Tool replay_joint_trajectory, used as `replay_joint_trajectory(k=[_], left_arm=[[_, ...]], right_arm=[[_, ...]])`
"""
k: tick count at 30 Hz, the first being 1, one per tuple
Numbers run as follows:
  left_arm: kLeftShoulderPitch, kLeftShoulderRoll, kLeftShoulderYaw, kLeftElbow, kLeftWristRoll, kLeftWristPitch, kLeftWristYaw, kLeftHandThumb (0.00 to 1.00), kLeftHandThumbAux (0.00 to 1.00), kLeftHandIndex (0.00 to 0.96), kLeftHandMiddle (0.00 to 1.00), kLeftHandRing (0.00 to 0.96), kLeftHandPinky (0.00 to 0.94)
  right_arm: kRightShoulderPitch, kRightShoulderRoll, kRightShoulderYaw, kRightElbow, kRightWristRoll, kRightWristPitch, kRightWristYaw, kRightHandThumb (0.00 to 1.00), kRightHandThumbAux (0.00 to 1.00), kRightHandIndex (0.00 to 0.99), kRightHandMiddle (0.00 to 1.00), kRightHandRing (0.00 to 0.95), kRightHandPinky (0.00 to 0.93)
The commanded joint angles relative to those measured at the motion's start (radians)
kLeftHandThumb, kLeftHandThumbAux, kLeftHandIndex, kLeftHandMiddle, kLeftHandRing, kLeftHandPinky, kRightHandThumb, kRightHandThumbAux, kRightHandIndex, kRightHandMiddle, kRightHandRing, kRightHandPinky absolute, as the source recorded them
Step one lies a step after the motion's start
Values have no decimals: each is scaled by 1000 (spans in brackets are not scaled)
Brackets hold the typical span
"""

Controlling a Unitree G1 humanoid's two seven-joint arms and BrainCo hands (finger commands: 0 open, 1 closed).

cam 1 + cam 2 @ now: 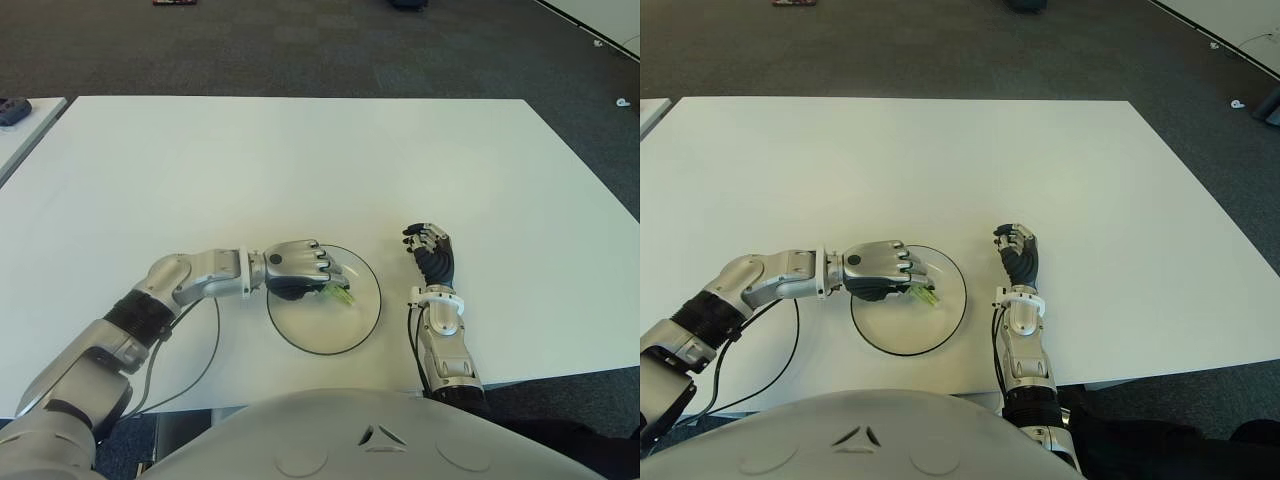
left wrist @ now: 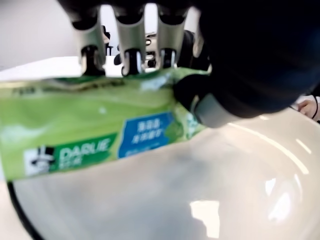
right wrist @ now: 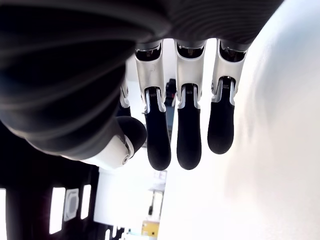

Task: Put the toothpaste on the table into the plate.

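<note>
Toothpaste (image 2: 95,135), a light, soft tube, sits clamped in your left hand (image 1: 298,267) over the plate (image 1: 360,325); right hand (image 1: 432,250) hangs relaxed, empty.

White table (image 1: 300,160), a round dark-rimmed plate (image 1: 355,335) near its front edge.

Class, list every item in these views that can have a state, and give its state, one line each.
Toothpaste tube: gripped in the left hand, over the plate.
Plate: upright on the table, nothing lying in it.
Left hand: closed on the tube, above the plate.
Right hand: idle right of the plate, fingers relaxed, holding nothing.
</note>
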Motion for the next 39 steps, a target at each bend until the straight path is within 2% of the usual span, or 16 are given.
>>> replay_joint_trajectory(k=[1, 2, 3, 5, 8, 13, 18, 23, 31, 39], left_arm=[[-19, -6, -16, 55, 22, -23, 65, 695, 705, 438, 800, 772, 719], [-25, -8, -20, 67, 22, -29, 73, 531, 672, 396, 676, 647, 602], [-34, -11, -24, 81, 22, -37, 83, 470, 661, 380, 631, 602, 560], [-49, -14, -32, 99, 31, -47, 106, 309, 626, 284, 466, 442, 410], [-65, -16, -41, 112, 51, -56, 137, 208, 597, 150, 236, 221, 219], [-99, -6, -38, 95, 38, -46, 94, 138, 575, 34, 57, 54, 63], [-88, 2, -29, 59, 17, -16, 52, 111, 538, 5, 9, 9, 14], [-76, -1, -20, 40, 19, 15, 64, 106, 484, 0, 1, 1, 7], [-75, -6, -24, 45, 12, 25, 78, 132, 418, 0, 0, 0, 0], [-67, -8, -15, 47, 40, 29, 167, 174, 365, 0, 0, 0, 10]], right_arm=[[-12, 3, -2, 8, 5, 10, 5, 706, 730, 426, 476, 481, 499], [-12, 3, -2, 8, 6, 9, 5, 706, 730, 426, 478, 483, 502], [-12, 3, -1, 8, 5, 9, 5, 706, 730, 426, 478, 483, 504], [-11, 3, -1, 6, 3, 10, 4, 706, 730, 426, 478, 484, 502], [-10, 3, 0, 4, 0, 14, 2, 706, 730, 426, 477, 481, 498], [-9, 3, 0, 0, -1, 20, 2, 707, 730, 426, 479, 479, 496], [-11, 4, 0, 2, 4, 15, 5, 706, 730, 425, 479, 479, 488], [-12, 3, 1, 5, 3, 9, 6, 705, 731, 425, 480, 481, 494], [-13, 2, 2, 7, -4, 11, 0, 705, 730, 425, 486, 488, 498], [-14, 0, 5, 8, -10, 12, 1, 705, 730, 425, 482, 485, 497]])
